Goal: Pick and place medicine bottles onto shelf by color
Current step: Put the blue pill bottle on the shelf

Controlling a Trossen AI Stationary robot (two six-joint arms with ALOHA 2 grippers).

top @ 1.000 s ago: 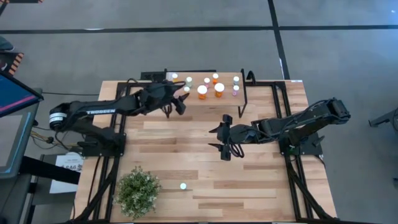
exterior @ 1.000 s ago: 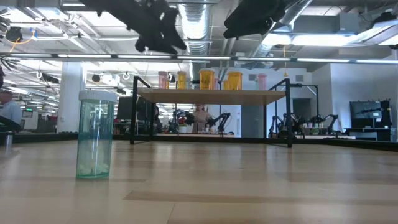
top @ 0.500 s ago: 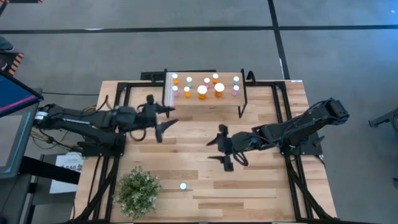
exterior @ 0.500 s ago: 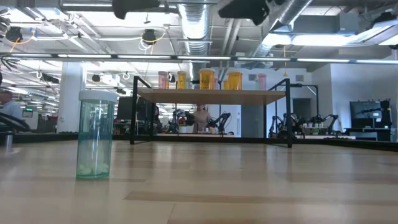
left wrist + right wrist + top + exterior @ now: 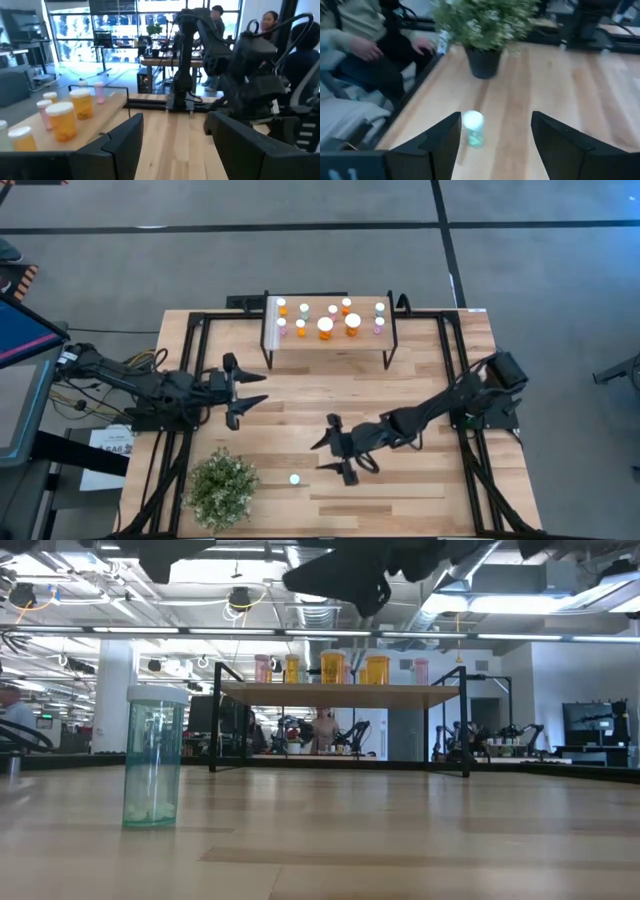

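Note:
A pale green medicine bottle [image 5: 294, 478] with a white cap stands upright on its base near the table's front edge, also in the low view [image 5: 152, 755] and the right wrist view [image 5: 473, 128]. My right gripper [image 5: 326, 458] hangs open a little to its right and above, slanting down toward it [image 5: 495, 145]. The shelf [image 5: 322, 343] stands on black legs at the far edge, carrying several orange, pink and green bottles [image 5: 325, 327]. My left gripper [image 5: 256, 388] is open and holds nothing, level over the table's left part, near-left of the shelf [image 5: 107, 102].
A bushy potted plant [image 5: 222, 488] stands at the near left, close to the green bottle. Black frame rails run along the table's sides. A seated person's hands [image 5: 367, 47] show beyond the table's near edge. Bare wood lies between the shelf and the two grippers.
My left gripper has drawn back from the shelf toward the table's left and near side, swinging round as it went, and stays open. My right gripper has moved toward the near edge and down, tipping toward the green bottle, still open. The bottle has not moved.

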